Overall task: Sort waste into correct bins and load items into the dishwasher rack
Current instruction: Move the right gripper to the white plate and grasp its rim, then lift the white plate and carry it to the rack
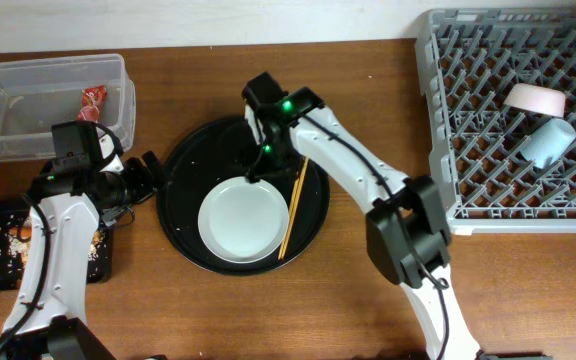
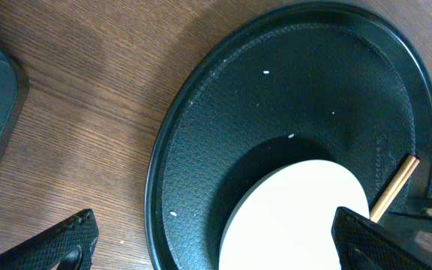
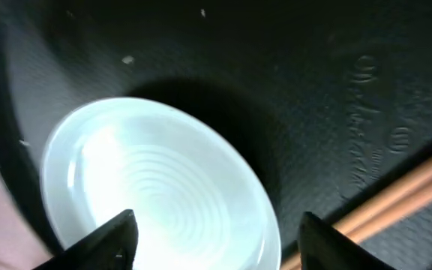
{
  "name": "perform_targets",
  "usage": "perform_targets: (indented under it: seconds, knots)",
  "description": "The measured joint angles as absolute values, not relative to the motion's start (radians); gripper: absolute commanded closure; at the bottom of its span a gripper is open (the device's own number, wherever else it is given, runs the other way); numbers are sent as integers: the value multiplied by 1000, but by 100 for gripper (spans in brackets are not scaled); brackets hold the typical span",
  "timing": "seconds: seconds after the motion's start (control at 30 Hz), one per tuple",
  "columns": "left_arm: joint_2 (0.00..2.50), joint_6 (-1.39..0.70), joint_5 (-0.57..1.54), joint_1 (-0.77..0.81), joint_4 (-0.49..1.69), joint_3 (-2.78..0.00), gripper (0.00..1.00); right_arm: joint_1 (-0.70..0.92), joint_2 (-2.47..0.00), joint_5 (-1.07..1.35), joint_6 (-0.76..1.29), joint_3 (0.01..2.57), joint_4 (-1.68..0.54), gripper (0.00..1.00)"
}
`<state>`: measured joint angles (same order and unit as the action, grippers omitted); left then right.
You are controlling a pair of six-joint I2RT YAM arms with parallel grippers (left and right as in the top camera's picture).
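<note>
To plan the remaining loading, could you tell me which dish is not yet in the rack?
The round white plate: it lies on the round black tray, whereas the bowl and the light blue cup sit in the grey rack.

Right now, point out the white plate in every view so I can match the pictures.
Overhead: white plate at centre, on the round black tray.
Left wrist: white plate at the bottom edge, right of centre.
Right wrist: white plate at lower left.
Shared landmark: the wooden chopsticks, beside the plate in all three views.
</note>
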<state>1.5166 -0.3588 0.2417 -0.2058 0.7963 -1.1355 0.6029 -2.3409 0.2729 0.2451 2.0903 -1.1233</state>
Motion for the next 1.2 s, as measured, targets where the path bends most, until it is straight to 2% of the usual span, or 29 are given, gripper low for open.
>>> perform_targets:
  seconds: [0.2, 0.5, 0.83, 1.03, 1.17, 1.2]
  knots:
    - [1517, -359, 242, -206, 796, -1135, 1, 637, -2376, 207, 242, 2077, -1122, 40]
    - [1517, -359, 242, -206, 796, -1135, 1, 656, -2379, 123, 202, 2044, -1120, 40]
    - [1517, -359, 242, -206, 796, -1135, 1, 656, -2391, 89, 186, 2005, -1098, 57]
    - [1517, -359, 242, -206, 796, -1135, 1, 656, -2392, 86, 186, 2004, -1098, 76]
    - [1517, -359, 242, -206, 796, -1135, 1, 656, -2392, 83, 188, 2004, -1098, 82]
    - [1517, -359, 242, -206, 796, -1135, 1, 656, -2392, 83, 189, 2004, -1098, 87]
